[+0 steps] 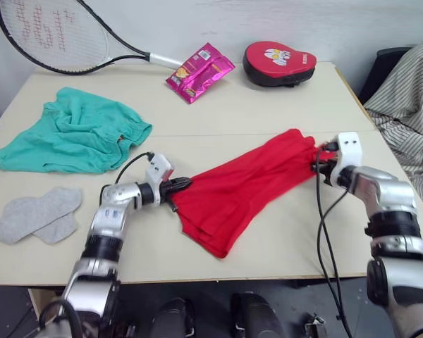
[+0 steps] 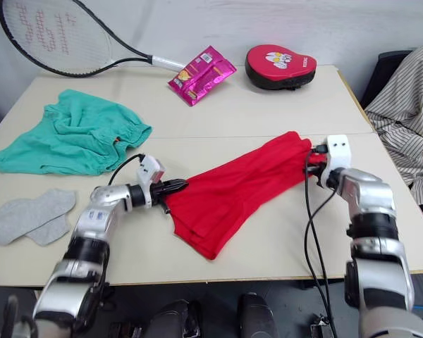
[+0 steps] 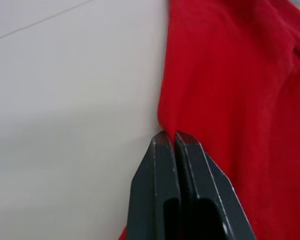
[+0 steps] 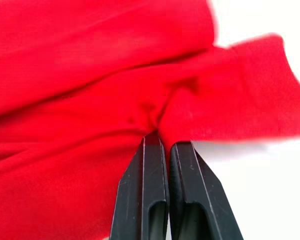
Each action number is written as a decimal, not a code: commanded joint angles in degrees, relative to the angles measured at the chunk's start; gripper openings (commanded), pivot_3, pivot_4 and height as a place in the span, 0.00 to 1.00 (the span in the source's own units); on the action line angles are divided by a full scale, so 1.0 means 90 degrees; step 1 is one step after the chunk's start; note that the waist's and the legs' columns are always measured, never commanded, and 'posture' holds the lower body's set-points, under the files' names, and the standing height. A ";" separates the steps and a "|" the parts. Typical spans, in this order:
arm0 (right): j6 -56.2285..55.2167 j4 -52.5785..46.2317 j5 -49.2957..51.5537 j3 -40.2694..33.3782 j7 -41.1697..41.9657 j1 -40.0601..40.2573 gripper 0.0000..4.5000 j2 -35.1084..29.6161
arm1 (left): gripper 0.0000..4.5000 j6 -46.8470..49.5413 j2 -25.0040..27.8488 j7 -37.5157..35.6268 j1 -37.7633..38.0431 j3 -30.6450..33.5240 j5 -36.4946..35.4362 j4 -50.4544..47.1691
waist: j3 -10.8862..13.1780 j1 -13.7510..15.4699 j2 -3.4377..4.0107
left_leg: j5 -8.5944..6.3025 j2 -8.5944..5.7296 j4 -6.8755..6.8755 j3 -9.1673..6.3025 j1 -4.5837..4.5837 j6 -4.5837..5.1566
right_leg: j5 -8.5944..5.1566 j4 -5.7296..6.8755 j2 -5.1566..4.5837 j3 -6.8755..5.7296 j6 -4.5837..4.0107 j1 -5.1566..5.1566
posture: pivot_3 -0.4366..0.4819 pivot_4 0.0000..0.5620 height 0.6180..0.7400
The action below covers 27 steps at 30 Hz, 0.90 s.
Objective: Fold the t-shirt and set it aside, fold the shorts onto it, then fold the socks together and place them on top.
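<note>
Both arms outstretched low over tabletop, left fingers and right fingers clamped on opposite ends of t-shirt

A beige table stands against a plain white wall.

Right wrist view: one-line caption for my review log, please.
Right gripper shut on a bunched fold of the red t-shirt lying on the table.
</note>
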 commanded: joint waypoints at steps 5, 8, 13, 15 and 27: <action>-0.1602 0.2171 -0.0436 0.0031 -0.0262 -0.1222 0.01 0.0180 | 0.00 0.1576 -0.0497 0.1292 0.1499 -0.0130 -0.0318 -0.3239 | 0.0002 0.0085 0.0002 | 0.0002 -0.0001 0.0000 0.0001 -0.0002 0.0001 | 0.0000 -0.0003 0.0000 0.0002 0.0000 0.0001 | 0.48 0.27 1.00; -0.1716 0.2417 -0.0449 0.0009 -0.0052 -0.1393 0.01 0.0129 | 0.00 0.1903 -0.0497 0.1419 0.1600 -0.0130 -0.0470 -0.3499 | 0.0002 0.0158 0.0003 | 0.0002 -0.0002 0.0004 0.0001 -0.0003 0.0001 | 0.0000 -0.0009 -0.0001 0.0003 0.0000 0.0002 | 0.48 0.27 1.00; -0.0925 0.1178 -0.0398 0.0265 0.1230 -0.0750 0.31 -0.0326 | 0.22 0.2362 0.0332 0.0668 0.1287 -0.0034 -0.0952 -0.3509 | 0.0004 0.0187 0.0005 | 0.0001 0.0000 0.0001 0.0000 -0.0004 -0.0001 | 0.0000 -0.0028 0.0000 0.0002 0.0000 0.0002 | 0.48 0.27 1.00; 0.0018 -0.0325 -0.0031 0.0261 0.1799 -0.0012 0.47 -0.0597 | 0.36 0.2308 0.0948 0.0138 0.0957 -0.0032 -0.1075 -0.3134 | 0.0004 0.0202 0.0006 | 0.0002 0.0002 -0.0007 -0.0008 -0.0006 -0.0007 | -0.0002 -0.0029 0.0000 -0.0006 -0.0003 0.0002 | 0.48 0.27 1.00; 0.4904 -0.7838 0.3186 -0.0560 0.1840 0.3893 0.99 -0.0739 | 0.71 0.0335 0.0673 -0.1025 -0.2755 -0.1061 -0.0418 0.1918 | 0.0008 0.0304 0.0016 | -0.0008 -0.0001 -0.0023 -0.0018 -0.0004 -0.0009 | -0.0001 -0.0060 -0.0003 -0.0019 -0.0005 0.0007 | 0.48 0.27 1.00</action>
